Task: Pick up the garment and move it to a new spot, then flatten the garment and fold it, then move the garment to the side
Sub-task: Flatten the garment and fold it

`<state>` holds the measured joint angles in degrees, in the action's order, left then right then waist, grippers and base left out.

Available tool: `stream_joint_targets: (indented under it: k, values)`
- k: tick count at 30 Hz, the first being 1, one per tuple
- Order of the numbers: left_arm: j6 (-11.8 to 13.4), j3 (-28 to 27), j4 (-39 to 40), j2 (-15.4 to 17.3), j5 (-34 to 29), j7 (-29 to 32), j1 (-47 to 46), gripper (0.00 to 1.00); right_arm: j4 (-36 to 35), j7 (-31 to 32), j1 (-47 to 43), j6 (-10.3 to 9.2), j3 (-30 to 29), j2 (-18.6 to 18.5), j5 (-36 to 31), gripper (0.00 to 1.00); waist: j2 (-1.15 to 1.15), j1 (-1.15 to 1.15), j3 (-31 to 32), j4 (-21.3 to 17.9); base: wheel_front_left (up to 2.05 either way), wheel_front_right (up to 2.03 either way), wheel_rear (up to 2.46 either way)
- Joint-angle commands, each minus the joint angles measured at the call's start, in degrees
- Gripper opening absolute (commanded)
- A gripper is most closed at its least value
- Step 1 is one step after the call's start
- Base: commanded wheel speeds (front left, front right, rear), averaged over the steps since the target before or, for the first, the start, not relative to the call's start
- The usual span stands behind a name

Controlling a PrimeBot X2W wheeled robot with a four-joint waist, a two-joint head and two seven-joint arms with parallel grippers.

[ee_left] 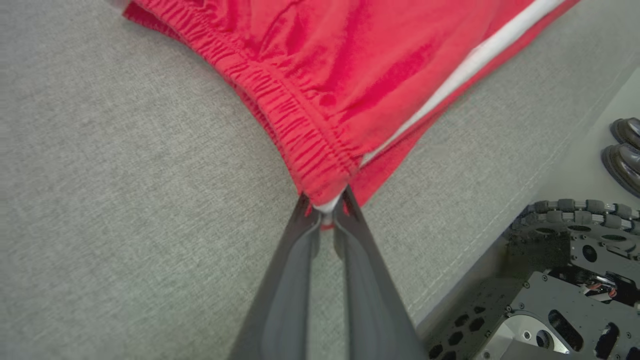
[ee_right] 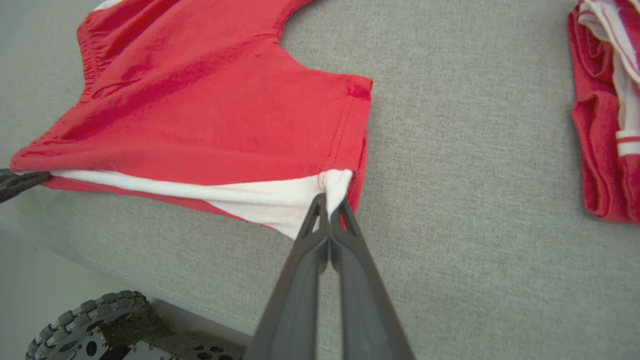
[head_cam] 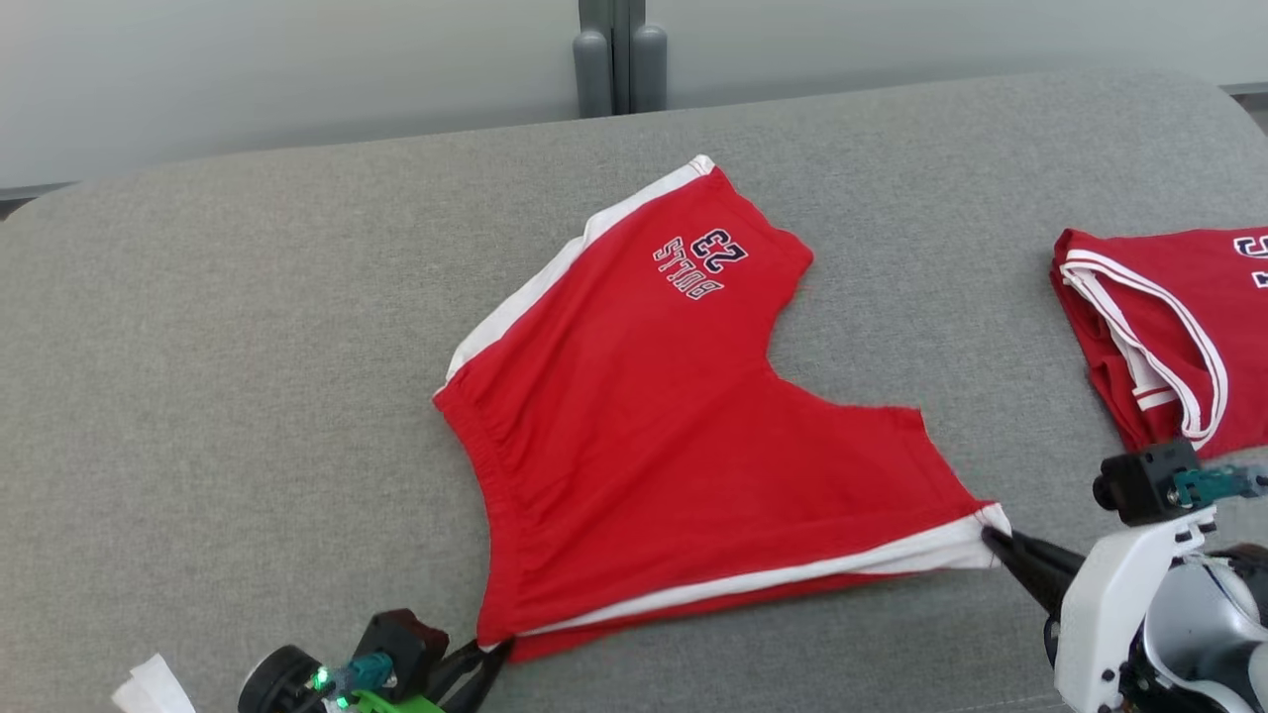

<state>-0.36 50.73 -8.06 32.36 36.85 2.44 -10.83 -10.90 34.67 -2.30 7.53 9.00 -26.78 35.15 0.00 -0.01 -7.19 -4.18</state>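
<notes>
The left hand (head_cam: 498,649) is pinched shut on the waistband corner of the red shorts (head_cam: 644,426) and the right hand (head_cam: 993,536) is pinched shut on the white-striped leg corner, so the shorts' near edge runs straight between them. The shorts lie flat on the gray cushion (head_cam: 248,396) just past both hands, close to its front edge, with wide bare cushion out past the left hand. I count one pair of shorts, one folded red top (head_cam: 1169,327) just beyond the right hand, and two hands
</notes>
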Motion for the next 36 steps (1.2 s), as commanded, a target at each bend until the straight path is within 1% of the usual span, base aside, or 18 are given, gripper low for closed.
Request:
stream_joint_targets:
  k: [1,4,8,11,15,17,20,24,27,32,36]
  values:
    - [0.79,0.23,1.56,0.79,0.22,0.18,1.59,0.00,-1.96,2.11,-2.26,-0.10,-1.45,0.75,0.44,0.00,0.00,0.01,0.34,0.23,0.00,0.00,0.00]
    - [2.32,0.50,5.16,1.85,-0.06,0.72,3.52,0.00,-5.97,8.39,-7.50,-0.09,-5.31,3.30,0.70,0.00,0.00,0.01,0.53,0.52,0.00,0.00,0.00]
    - [3.16,1.72,7.98,1.97,0.41,2.48,5.08,0.00,-10.67,14.18,-11.03,-0.06,-9.47,6.27,-0.44,0.00,0.00,0.01,0.43,0.77,0.00,0.00,0.00]
    - [3.41,1.51,9.44,1.04,0.71,1.93,4.74,0.00,-13.46,15.19,-10.11,-0.06,-10.80,6.87,-2.30,0.00,0.00,0.01,0.02,1.00,0.00,0.00,0.00]
    - [3.40,0.27,9.25,-0.82,0.38,0.95,1.22,0.00,-13.77,13.02,-5.14,-0.06,-10.27,5.98,-4.43,0.00,0.00,0.01,-0.61,1.71,0.00,0.00,0.00]
    - [3.94,-0.51,8.64,-1.89,0.10,0.53,-0.50,0.00,-12.15,11.49,-1.72,-0.06,-10.25,5.35,-5.16,0.00,0.00,0.01,-0.80,2.28,0.00,0.00,0.00]
    - [4.69,-1.96,7.37,-3.99,0.76,0.12,-3.04,0.00,-8.79,9.64,3.90,-0.06,-8.22,3.96,-5.24,0.00,0.00,0.01,-1.15,3.12,0.00,0.00,0.00]
    - [4.29,-3.21,4.33,-6.76,2.08,0.94,-6.89,0.00,-2.26,6.48,13.00,-0.06,-3.97,1.49,-4.40,0.00,0.00,0.01,-2.30,4.81,0.00,0.00,0.00]
    - [4.97,-3.65,1.95,-8.55,1.57,1.42,-9.94,0.00,2.26,3.34,18.89,-0.06,-0.40,-0.55,-5.46,0.00,0.00,0.01,-3.38,6.32,0.00,0.00,0.00]
    - [6.85,-5.30,-2.03,-12.29,1.84,1.13,-14.60,0.00,9.90,-2.17,27.55,-0.06,3.84,-1.96,-6.51,0.00,0.00,0.01,-5.06,9.19,0.00,0.00,0.00]
    - [8.17,-6.17,-5.31,-14.38,1.54,0.88,-17.49,0.00,16.56,-6.41,33.71,-0.07,6.15,-1.34,-7.83,0.00,0.00,0.01,-6.88,10.57,0.00,0.00,0.00]
